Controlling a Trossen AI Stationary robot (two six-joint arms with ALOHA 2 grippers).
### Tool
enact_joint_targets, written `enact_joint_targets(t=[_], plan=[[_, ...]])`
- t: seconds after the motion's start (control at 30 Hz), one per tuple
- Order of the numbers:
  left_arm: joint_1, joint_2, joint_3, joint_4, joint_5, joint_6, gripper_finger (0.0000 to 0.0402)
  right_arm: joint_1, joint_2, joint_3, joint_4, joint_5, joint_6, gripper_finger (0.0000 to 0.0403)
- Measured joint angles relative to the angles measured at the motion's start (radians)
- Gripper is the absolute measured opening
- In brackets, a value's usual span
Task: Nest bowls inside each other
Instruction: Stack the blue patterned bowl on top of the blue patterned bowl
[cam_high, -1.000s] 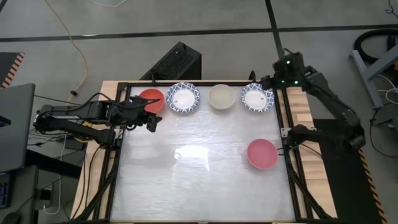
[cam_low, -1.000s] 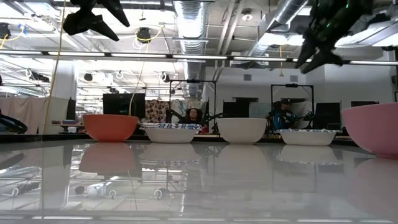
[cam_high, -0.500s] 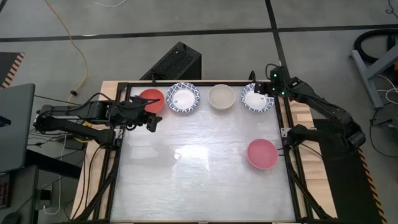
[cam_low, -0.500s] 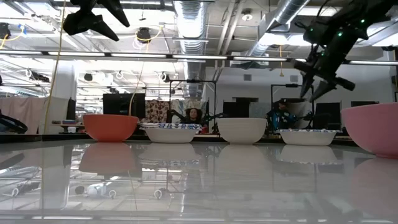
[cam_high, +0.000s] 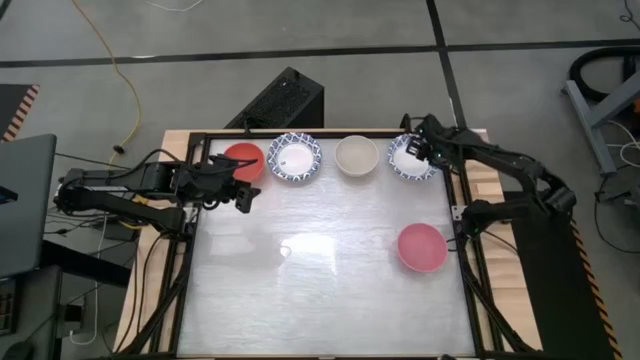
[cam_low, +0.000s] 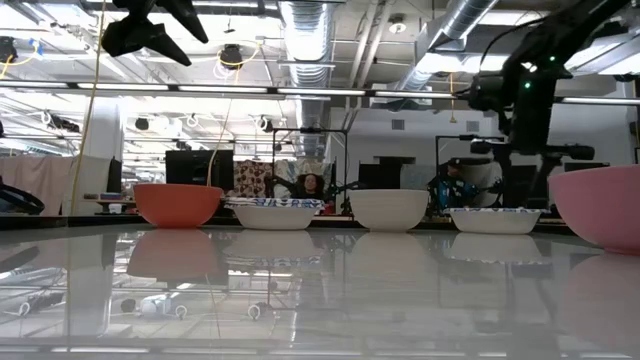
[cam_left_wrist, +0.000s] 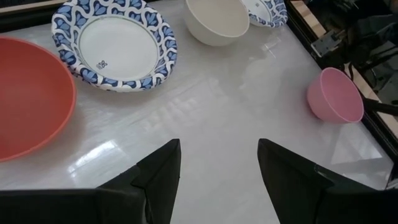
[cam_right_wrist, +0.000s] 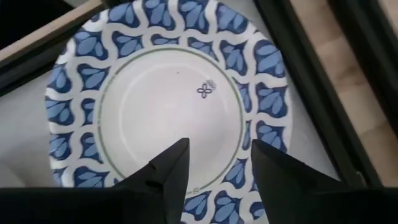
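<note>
Along the table's far edge stand a red bowl (cam_high: 243, 160), a blue-patterned bowl (cam_high: 295, 157), a cream bowl (cam_high: 356, 156) and a second blue-patterned bowl (cam_high: 410, 158), each on its base. A pink bowl (cam_high: 421, 247) sits alone near the right edge. My right gripper (cam_right_wrist: 219, 165) hangs open above the right blue-patterned bowl (cam_right_wrist: 168, 106), pointing steeply down over its near rim, touching nothing that I can see. My left gripper (cam_left_wrist: 219, 174) waits open in the air, just on the near side of the red bowl (cam_left_wrist: 25, 99).
A raised black frame (cam_high: 455, 200) runs round the glossy table top. Bare table (cam_high: 320, 260) lies between the row of bowls and the near edge. A black box (cam_high: 285, 100) stands beyond the far edge. People sit in the room behind (cam_low: 312, 186).
My right gripper has come down from high above the far right corner toward the right blue-patterned bowl, shifting a little toward the table's near edge, and it has rolled about its own axis. The bowls have stayed where they were.
</note>
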Motion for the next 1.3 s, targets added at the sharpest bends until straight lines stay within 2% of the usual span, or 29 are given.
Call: enact_joint_targets(t=[0.13,0.23,0.33,0.43,0.87,1.03,1.2,1.3], plan=[[0.0,0.0,0.0,-0.002,0.0,0.015,0.0203,0.046,-0.042,0.0,-0.025,0.095,0.057,0.0198],[0.0,0.0,0.0,-0.001,0.001,0.03,0.0203,0.075,-0.081,0.001,-0.107,0.157,0.134,0.0196],[0.0,0.0,0.0,-0.001,0.0,0.048,0.0203,0.093,-0.098,0.001,-0.219,0.167,0.302,0.0194],[0.0,0.0,0.0,-0.001,-0.001,0.061,0.0203,0.104,-0.106,0.0,-0.252,0.169,0.379,0.0194],[0.0,0.0,0.0,-0.002,0.012,0.094,0.0203,0.198,-0.038,0.0,-0.248,0.192,0.586,0.0193],[0.0,0.0,0.0,-0.002,0.017,0.098,0.0203,0.243,-0.029,-0.051,-0.131,0.189,0.672,0.0193],[0.0,0.0,0.0,-0.005,0.027,0.099,0.0203,0.321,-0.029,-0.122,-0.119,0.173,0.883,0.0193],[0.0,0.0,0.0,-0.008,0.028,0.106,0.0203,0.362,-0.042,-0.145,-0.111,0.2,0.946,0.0193]])
